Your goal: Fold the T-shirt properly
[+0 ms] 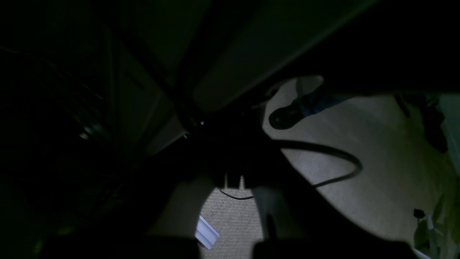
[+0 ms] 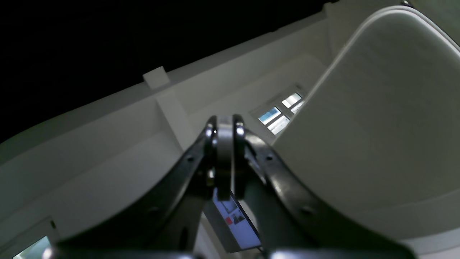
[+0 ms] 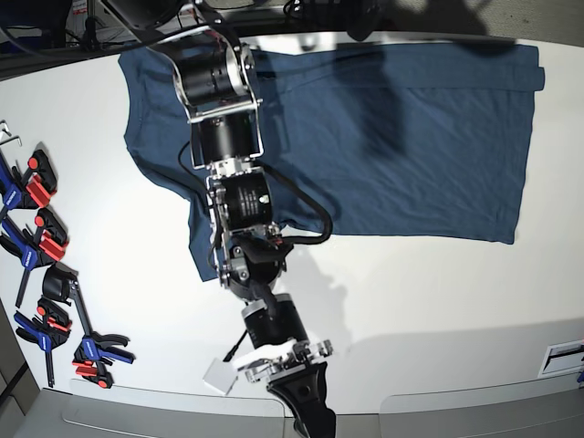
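Note:
The dark navy T-shirt (image 3: 401, 137) lies spread flat on the far half of the white table (image 3: 438, 301), with a sleeve at the far left. My right arm reaches from the back across the shirt's left part to the front edge. Its gripper (image 3: 306, 406) hangs at that edge, apart from the shirt. In the right wrist view the right gripper (image 2: 224, 126) is shut with nothing between its pads and points up into the room. The left wrist view is very dark, and the left gripper (image 1: 233, 181) shows only as a black outline. The left arm is out of the base view.
Several blue and red clamps (image 3: 41, 237) lie along the table's left edge. A small white tag (image 3: 219, 374) lies near the front edge and a label (image 3: 561, 356) at the right. The left wrist view shows carpet floor (image 1: 377, 172), a black cable (image 1: 337, 154) and a person's dark shoe and blue trouser leg.

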